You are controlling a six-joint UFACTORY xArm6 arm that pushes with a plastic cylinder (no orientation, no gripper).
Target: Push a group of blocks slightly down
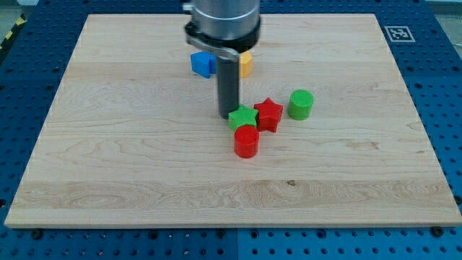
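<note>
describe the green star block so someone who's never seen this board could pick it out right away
Start at the dark rod near the wooden board's middle; my tip ends beside a small cluster. The green star is nearest it, unlike the round green cylinder standing apart.

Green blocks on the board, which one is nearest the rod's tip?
The green star block, touching my tip; the green cylinder block sits farther right.

Near the middle of the wooden board (108, 144) sits a cluster of 3 blocks. The green star block (244, 118) lies flat, touching the red star block (268, 114) on the view's right. The red cylinder block (246, 141) stands upright just below the green star, touching it. A green cylinder block (300, 104) stands upright, slightly apart, toward the view's right of the red star.
</note>
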